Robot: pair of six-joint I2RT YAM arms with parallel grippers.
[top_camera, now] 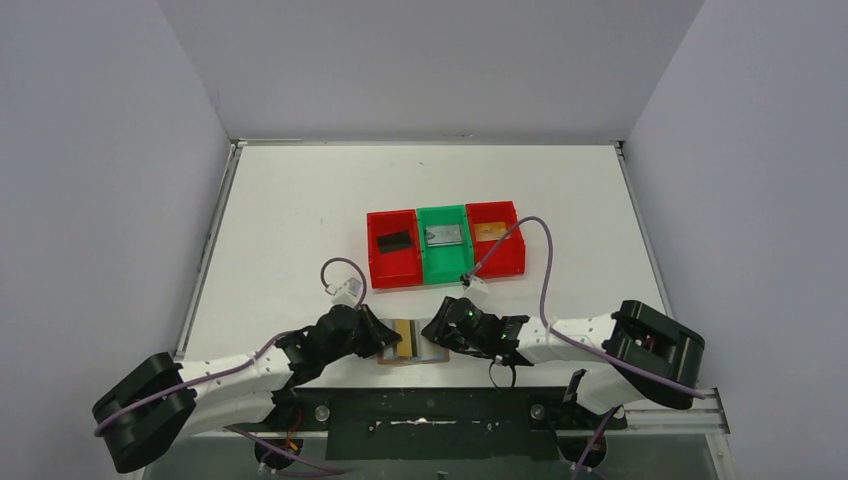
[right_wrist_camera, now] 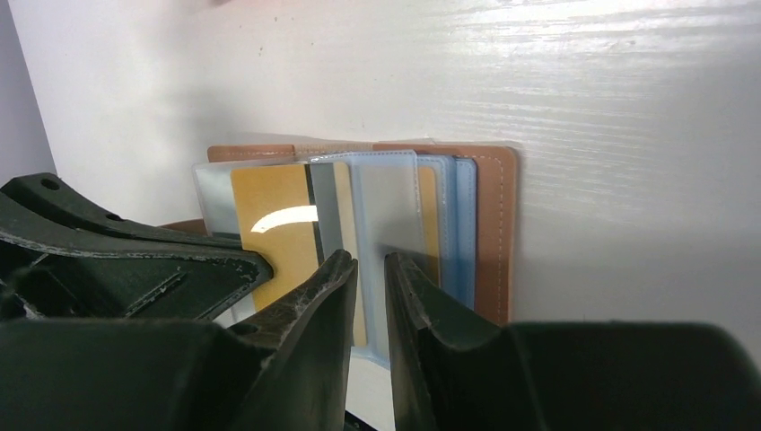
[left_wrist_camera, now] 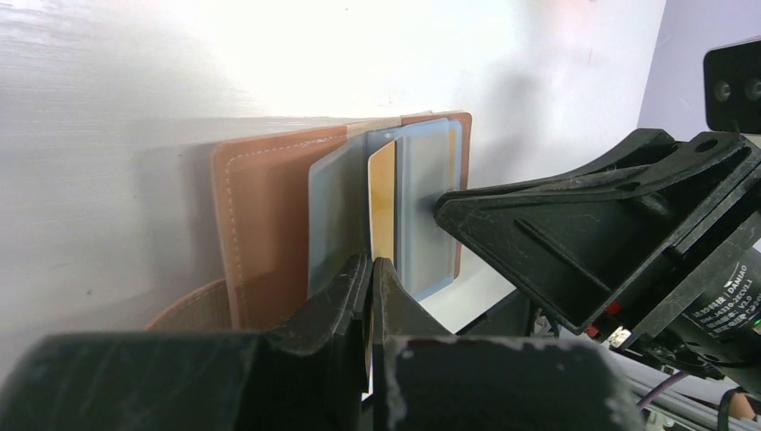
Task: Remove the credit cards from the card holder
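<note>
The tan-brown card holder [top_camera: 408, 340] lies open at the near edge of the table, its leather cover [left_wrist_camera: 269, 224] flat and its clear sleeves fanned up. My left gripper [left_wrist_camera: 372, 262] is shut on the near edge of a gold credit card [left_wrist_camera: 383, 206] that stands in a sleeve. In the right wrist view that gold card [right_wrist_camera: 274, 233] shows its face. My right gripper [right_wrist_camera: 370, 259] has its jaws a narrow gap apart, tips at a clear sleeve [right_wrist_camera: 386, 206]. Another gold card [right_wrist_camera: 429, 224] sits behind that sleeve.
Three bins stand in a row beyond the holder. The left red bin [top_camera: 392, 270] holds a black card [top_camera: 395, 240]. The green bin [top_camera: 444, 268] holds a silver-grey card [top_camera: 444, 236]. The right red bin [top_camera: 497, 262] holds a tan card [top_camera: 490, 231]. The right gripper's body [left_wrist_camera: 610, 224] crowds the left wrist view.
</note>
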